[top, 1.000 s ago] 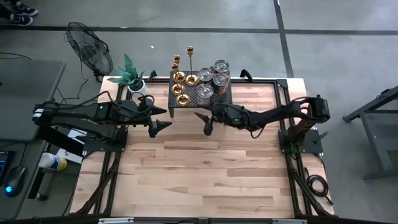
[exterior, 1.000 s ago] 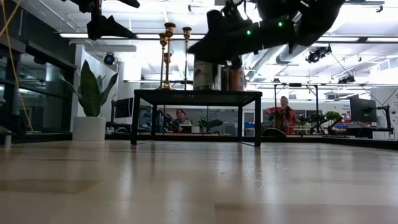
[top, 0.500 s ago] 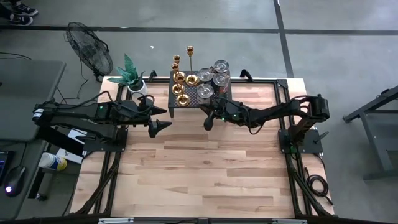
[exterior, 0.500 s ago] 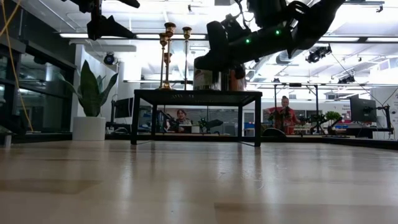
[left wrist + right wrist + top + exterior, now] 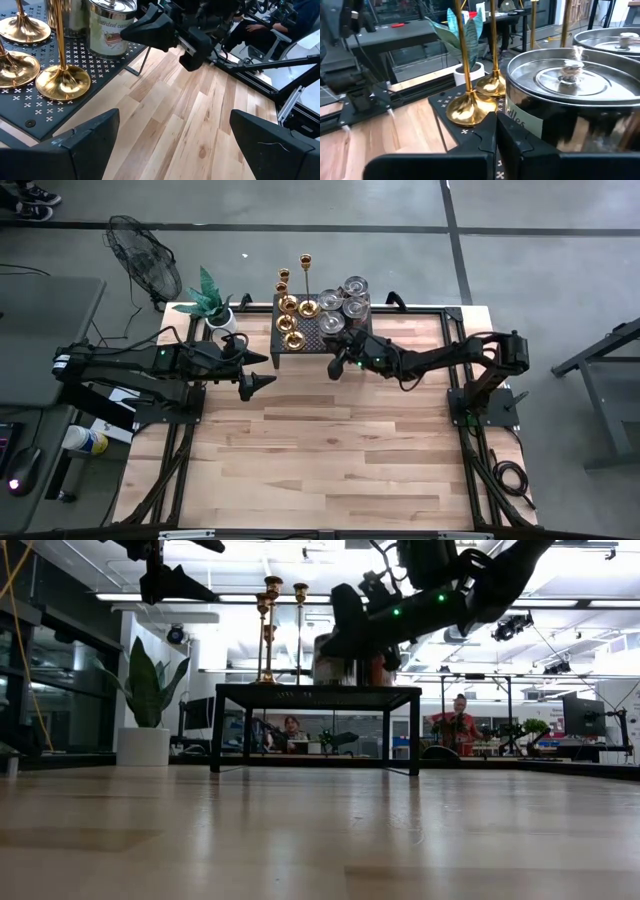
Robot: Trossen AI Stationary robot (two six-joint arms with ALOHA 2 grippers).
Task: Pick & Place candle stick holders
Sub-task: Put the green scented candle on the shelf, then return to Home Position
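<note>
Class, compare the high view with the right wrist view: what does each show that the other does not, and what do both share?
High view only: the whole table, both arms, the open left hand, a floor fan.
Right wrist view only: a label on the nearest tin.
Both: gold candle stick holders on the black stand, the potted plant, the shut right hand.

Grey concrete floor (image 5: 560,290) with dark seams around table. Standing fan (image 5: 143,255) beside table corner. Ceiling strip lights (image 5: 215,597) overhead. Desks with monitors (image 5: 583,716) behind; seated person (image 5: 291,728) there.
</note>
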